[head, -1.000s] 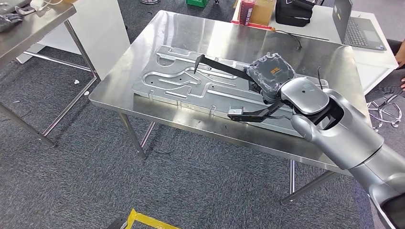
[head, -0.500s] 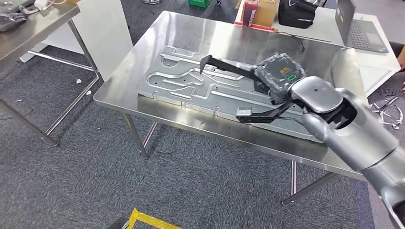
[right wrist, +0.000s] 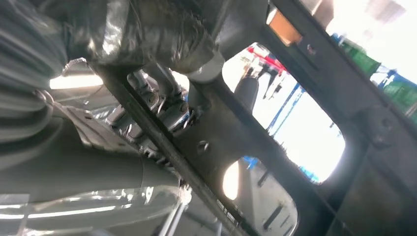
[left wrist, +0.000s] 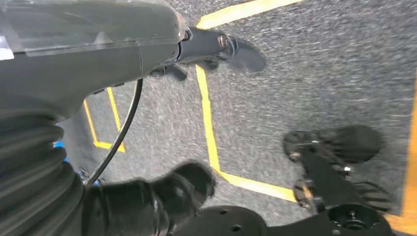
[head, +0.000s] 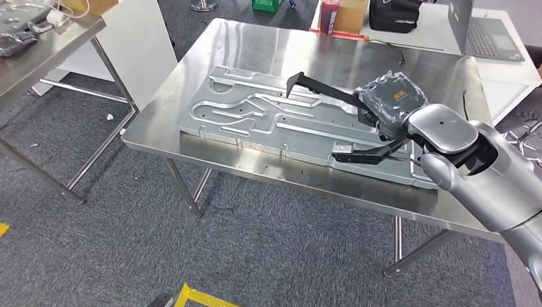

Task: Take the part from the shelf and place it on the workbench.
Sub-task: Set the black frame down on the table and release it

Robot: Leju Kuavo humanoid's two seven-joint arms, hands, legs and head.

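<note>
A grey carpeted floor (head: 96,243) with yellow tape surrounded the shiny stainless-steel workbench (head: 268,45), which filled the upper middle of the head view. On it lay a large embossed silver metal panel (head: 255,118). At centre right, the right hand (head: 391,102), wrapped in a clear cover, gripped the black angular frame part (head: 319,88), held above the panel. In the left wrist view, the left hand (left wrist: 162,196) hung over the floor; whether its fingers were apart or curled could not be told.

A workshop — steel workbench (head: 268,48), stamped metal plate (head: 255,118), yellow floor tape (head: 198,296).
</note>
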